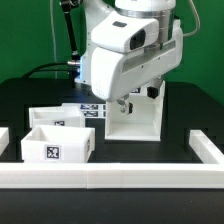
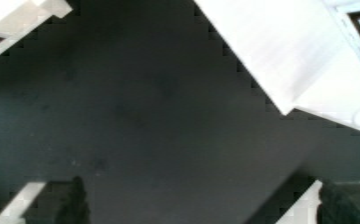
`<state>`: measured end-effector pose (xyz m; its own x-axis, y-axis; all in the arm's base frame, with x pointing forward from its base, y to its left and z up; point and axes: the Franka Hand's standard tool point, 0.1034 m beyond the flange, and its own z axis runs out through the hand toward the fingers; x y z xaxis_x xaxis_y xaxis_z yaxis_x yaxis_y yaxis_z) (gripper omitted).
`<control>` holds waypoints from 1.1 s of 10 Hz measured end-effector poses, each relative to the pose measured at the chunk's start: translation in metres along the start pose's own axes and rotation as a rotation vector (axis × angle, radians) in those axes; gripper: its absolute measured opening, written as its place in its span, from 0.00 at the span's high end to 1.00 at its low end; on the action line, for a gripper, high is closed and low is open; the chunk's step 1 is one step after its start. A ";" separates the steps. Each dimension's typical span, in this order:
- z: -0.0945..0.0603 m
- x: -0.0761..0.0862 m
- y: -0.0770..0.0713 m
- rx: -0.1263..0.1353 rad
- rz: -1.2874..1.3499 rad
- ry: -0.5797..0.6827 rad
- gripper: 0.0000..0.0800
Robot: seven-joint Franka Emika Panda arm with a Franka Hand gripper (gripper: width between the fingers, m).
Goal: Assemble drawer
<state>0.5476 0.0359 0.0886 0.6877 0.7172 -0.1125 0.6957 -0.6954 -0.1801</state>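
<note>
Black table (image 1: 25,100) under arm (image 1: 125,55) stooped over white drawer frame (image 1: 140,124), claw (image 2: 191,200) spread

- def a robotics lab / test bench imo, not a home or shop
- big white Franka arm (image 1: 125,50) hangs over a matte black table (image 1: 190,115), zero homey stuff around
- plain green backdrop (image 1: 30,35) across the whole bg
- white rails (image 1: 110,178) fence the work area at the front & both sides
- printed b/w marker tag (image 1: 55,153) stuck on the white box (image 1: 30,150), more tags further back
- dark cable (image 1: 48,70) runs along the back of the table
</note>
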 end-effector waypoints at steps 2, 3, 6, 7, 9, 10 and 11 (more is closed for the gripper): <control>0.000 0.000 0.000 0.000 0.000 0.000 0.19; 0.000 0.000 0.000 0.000 0.000 0.000 0.19; -0.001 0.000 0.000 -0.002 -0.001 -0.001 0.19; -0.011 0.000 0.001 -0.015 0.017 0.002 0.19; -0.044 0.006 -0.007 -0.059 0.071 0.027 0.19; -0.053 0.005 -0.014 -0.085 0.085 0.051 0.19; -0.056 -0.001 -0.024 -0.095 0.089 0.057 0.19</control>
<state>0.5418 0.0498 0.1480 0.7561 0.6509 -0.0679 0.6463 -0.7590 -0.0785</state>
